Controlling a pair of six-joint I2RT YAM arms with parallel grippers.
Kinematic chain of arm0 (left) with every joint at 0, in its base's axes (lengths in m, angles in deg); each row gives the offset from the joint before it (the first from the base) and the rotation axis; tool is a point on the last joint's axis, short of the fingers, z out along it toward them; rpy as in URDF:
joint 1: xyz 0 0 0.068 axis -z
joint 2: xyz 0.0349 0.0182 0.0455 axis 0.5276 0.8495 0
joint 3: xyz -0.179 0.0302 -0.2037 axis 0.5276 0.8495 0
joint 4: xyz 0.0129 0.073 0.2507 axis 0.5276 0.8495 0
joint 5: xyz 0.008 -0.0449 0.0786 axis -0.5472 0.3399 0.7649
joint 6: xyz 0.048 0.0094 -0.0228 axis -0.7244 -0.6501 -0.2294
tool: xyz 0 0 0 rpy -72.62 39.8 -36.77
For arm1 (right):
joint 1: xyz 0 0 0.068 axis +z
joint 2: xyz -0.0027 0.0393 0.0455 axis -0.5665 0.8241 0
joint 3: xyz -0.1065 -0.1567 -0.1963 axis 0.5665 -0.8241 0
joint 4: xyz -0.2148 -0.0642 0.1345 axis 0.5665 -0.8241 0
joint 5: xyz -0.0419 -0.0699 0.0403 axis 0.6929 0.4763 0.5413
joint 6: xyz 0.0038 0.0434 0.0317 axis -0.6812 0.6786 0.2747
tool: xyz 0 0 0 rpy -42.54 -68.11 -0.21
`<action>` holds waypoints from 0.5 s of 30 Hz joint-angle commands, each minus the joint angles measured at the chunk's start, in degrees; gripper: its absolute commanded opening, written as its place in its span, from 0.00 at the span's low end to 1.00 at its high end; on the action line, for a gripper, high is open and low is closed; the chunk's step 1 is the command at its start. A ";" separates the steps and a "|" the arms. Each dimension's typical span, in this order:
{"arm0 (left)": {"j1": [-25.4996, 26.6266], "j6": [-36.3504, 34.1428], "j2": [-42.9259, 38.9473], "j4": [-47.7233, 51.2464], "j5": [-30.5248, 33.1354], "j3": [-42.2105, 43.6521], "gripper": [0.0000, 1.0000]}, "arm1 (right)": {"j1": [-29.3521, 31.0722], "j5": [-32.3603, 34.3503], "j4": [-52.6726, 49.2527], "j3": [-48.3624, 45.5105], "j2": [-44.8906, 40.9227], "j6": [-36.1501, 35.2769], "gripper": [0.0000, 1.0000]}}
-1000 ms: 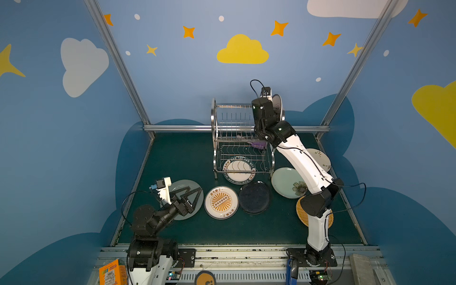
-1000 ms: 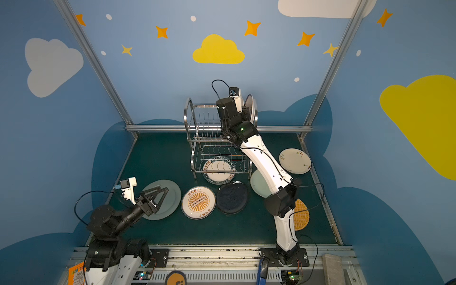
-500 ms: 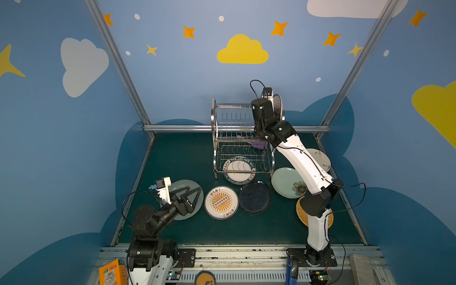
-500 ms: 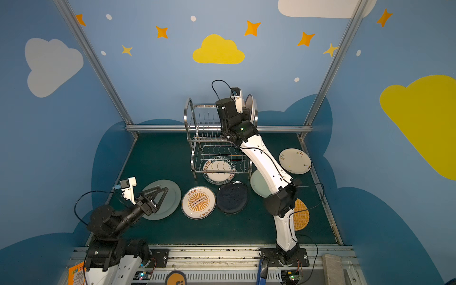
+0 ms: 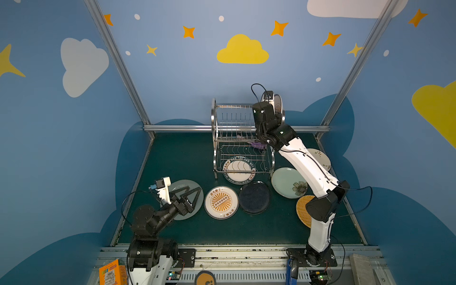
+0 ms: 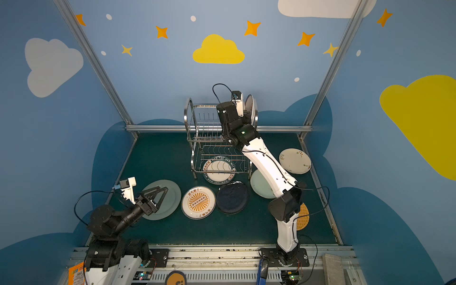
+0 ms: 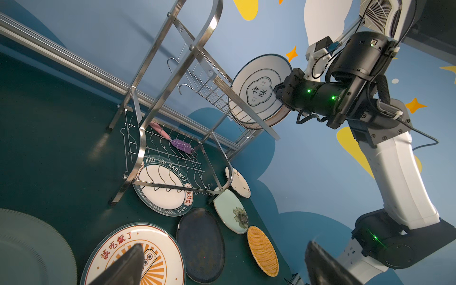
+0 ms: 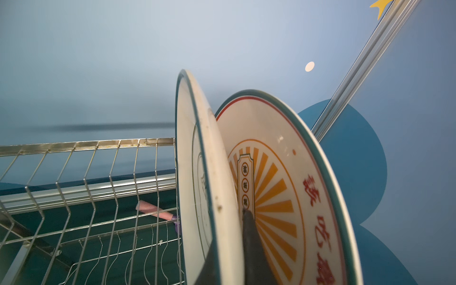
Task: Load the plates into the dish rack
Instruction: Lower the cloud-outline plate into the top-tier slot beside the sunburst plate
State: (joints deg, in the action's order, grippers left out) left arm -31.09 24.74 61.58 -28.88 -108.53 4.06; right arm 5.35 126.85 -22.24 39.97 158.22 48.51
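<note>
- At the right end of the dish rack's (image 5: 234, 121) upper tier, the right gripper (image 8: 232, 222) is clamped on the rim of the emblem plate (image 7: 259, 91). It holds the plate on edge just beside a sunburst plate (image 8: 276, 177) standing there.
- Whether the lower edge sits in a slot is hidden.
- To seat it well, I judge: hold it upright and parallel to its neighbour, lower the rim between two wires, and release only once it rests.
- Near the front, the left gripper (image 5: 193, 190) hovers empty, jaws wide apart, over a grey-green plate (image 6: 172, 199).
- Seven plates lie flat on the table (image 5: 172, 158).
- Smooth, glazed, thin-rimmed ceramic probably slips on steel wire; the woven tan plate (image 5: 302, 209) looks coarser.
</note>
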 commanded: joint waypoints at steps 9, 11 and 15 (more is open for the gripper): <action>-0.22 -0.15 -0.02 -0.51 0.37 -0.01 1.00 | 0.79 -0.99 -2.82 -3.11 -2.35 0.68 0.00; -0.22 -0.16 -0.02 -0.42 0.37 -0.01 1.00 | 0.84 -1.03 -3.00 -3.22 -2.35 0.73 0.00; -0.20 -0.12 -0.07 -0.33 0.46 0.00 1.00 | 0.58 -1.73 -3.81 -3.32 -2.00 0.88 0.00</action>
State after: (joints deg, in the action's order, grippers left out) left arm -31.09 24.74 61.58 -28.85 -108.27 4.06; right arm 5.98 126.79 -22.59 37.79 156.78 49.05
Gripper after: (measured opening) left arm 0.996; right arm 0.081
